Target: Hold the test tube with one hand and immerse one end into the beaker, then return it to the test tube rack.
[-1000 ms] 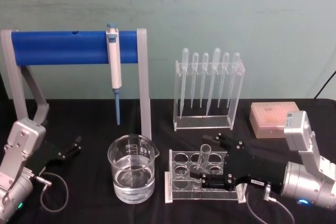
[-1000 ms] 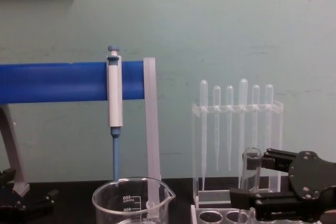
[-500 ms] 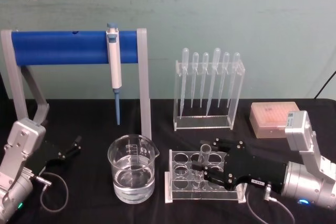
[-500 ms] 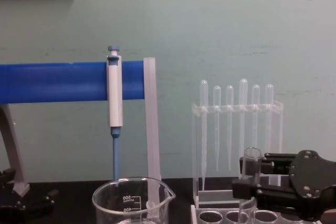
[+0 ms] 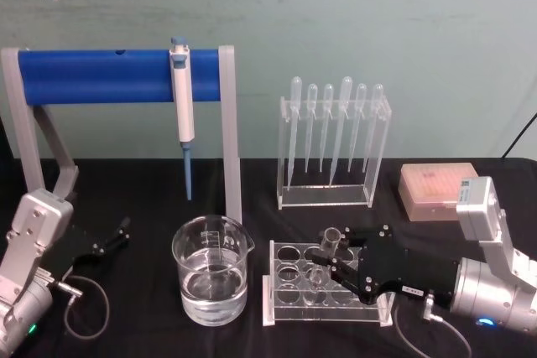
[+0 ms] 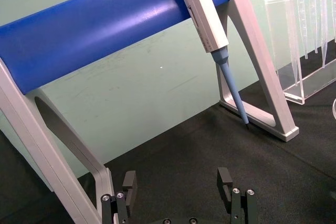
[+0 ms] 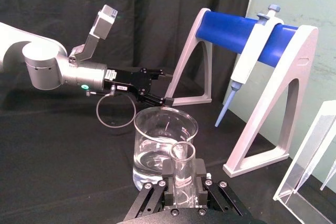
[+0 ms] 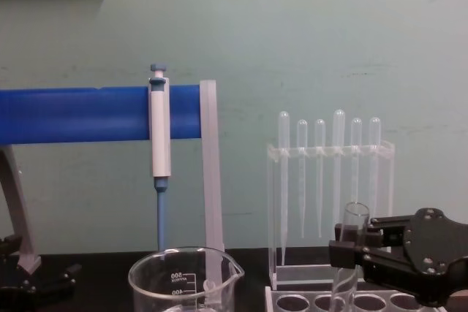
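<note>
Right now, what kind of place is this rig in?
Likely a chemistry lab bench: a glass beaker of clear liquid, a pipettor hung on a blue stand, and the right gripper holding a test tube at its rack.

Pipettor hangs on blue stand; pipettes racked

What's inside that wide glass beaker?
Clear liquid, up to roughly half the height of the beaker. The test tube is not in it. Nothing covers its open top.
</note>
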Controlling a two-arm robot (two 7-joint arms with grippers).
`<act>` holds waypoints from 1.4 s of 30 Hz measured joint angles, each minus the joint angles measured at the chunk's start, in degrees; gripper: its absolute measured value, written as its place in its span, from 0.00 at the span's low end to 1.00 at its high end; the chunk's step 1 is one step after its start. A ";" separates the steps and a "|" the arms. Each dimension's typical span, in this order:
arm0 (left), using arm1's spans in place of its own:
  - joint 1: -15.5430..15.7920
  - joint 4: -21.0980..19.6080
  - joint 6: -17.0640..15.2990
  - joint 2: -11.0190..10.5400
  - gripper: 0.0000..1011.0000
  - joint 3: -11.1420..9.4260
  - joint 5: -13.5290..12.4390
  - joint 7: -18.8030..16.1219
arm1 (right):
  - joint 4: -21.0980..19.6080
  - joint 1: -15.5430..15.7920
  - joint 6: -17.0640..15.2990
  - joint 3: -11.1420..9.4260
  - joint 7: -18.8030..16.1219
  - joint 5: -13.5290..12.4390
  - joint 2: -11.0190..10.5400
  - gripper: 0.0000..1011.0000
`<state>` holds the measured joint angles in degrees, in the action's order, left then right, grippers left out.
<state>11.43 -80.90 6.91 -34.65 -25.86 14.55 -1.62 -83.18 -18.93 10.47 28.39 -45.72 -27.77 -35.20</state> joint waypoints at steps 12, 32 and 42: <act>0.00 0.00 0.00 0.00 0.99 0.00 0.00 0.00 | -0.86 -0.03 -0.04 -0.24 -0.18 -0.58 -0.54 0.23; 0.00 0.00 0.00 0.00 0.99 0.00 0.00 0.00 | -5.39 -2.60 -4.24 -1.61 -0.29 -4.64 -2.70 0.23; 0.00 0.00 0.00 0.00 0.99 0.00 0.00 0.00 | -6.28 -5.73 -9.17 -1.12 -0.01 -7.91 -2.51 0.23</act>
<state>11.43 -80.90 6.91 -34.65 -25.86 14.55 -1.62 -89.46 -24.66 1.30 27.27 -45.73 -35.68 -37.70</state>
